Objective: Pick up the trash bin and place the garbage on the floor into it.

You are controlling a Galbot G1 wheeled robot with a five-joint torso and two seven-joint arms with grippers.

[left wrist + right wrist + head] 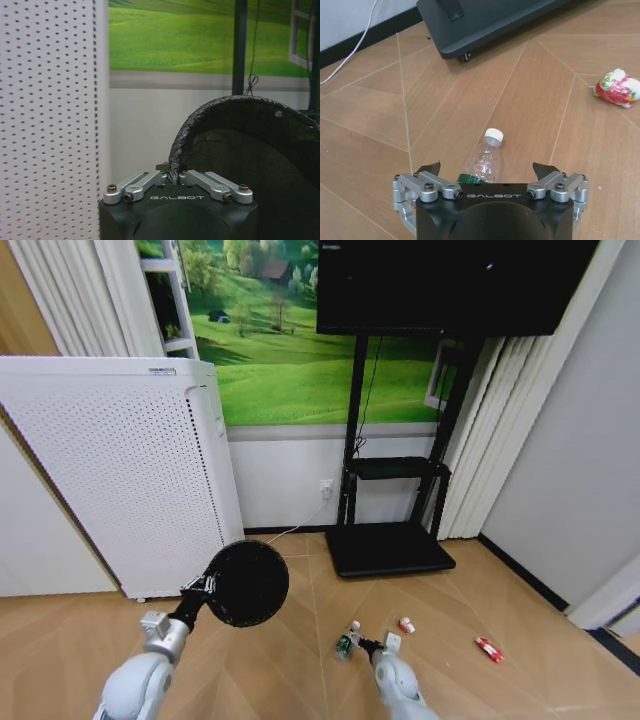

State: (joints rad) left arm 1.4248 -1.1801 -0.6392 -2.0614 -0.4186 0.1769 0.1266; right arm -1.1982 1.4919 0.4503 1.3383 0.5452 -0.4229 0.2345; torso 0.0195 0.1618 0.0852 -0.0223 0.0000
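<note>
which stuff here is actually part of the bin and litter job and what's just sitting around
Part of the job:
- trash bin, rim pinched in the left gripper
- clear bottle, on the floor between the open fingers of the right gripper
- two red-and-white litter pieces

Just there:
- white perforated appliance
- black TV stand
- white cable

Both arms ended in rounded, pale grey-white shells, each narrowing to a darker wrist section. The left gripper (172,176) and the right gripper (490,168) shared one build: a glossy black housing with "GALBOT" in small white capitals, and silver metal linkage bars fastened by dark round-headed screws. On the right unit these bars carried pointed black fingertips (431,167), and a silver bracket flanked each side of the housing.
</note>
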